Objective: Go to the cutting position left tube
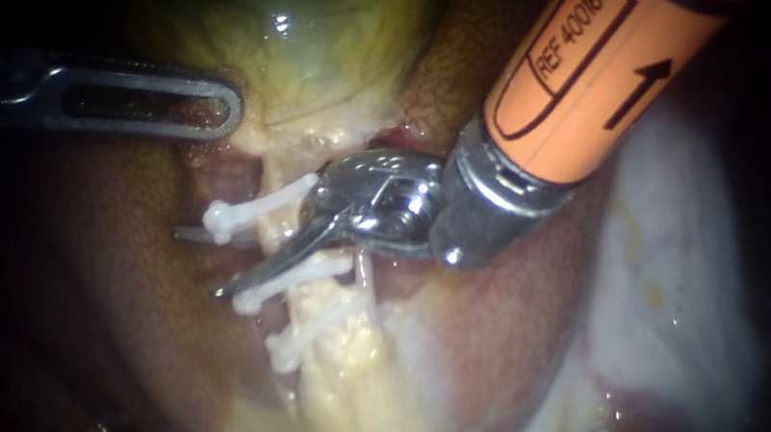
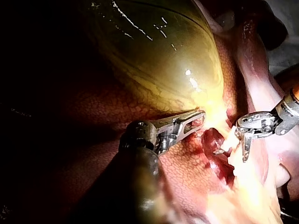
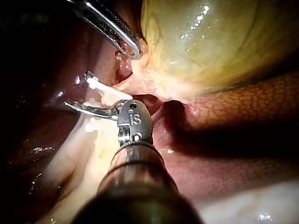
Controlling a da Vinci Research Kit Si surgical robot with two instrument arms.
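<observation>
The right instrument [image 1: 202, 263] is holding its hand open, one blade on each side of the tube [image 1: 278, 223], slotted between two white clips [image 1: 253, 205]. Beyond it, the left instrument [image 1: 198, 102] is gripping the gallbladder [image 1: 327, 39], with the liver [image 1: 124, 304] lying alongside.

**A surgical bench, viewed close over the organs**

A surgical work site is indicated. At upper centre a yellow-green gallbladder [image 1: 325, 29] is seen, bedded in red-brown liver [image 1: 125, 313]. White clips [image 1: 254, 207] are set across a pale tube [image 1: 282, 220] at centre. A slotted steel left instrument [image 1: 199, 106] is seen at upper left, and an orange-sleeved right instrument [image 1: 216, 259] at upper right.
</observation>
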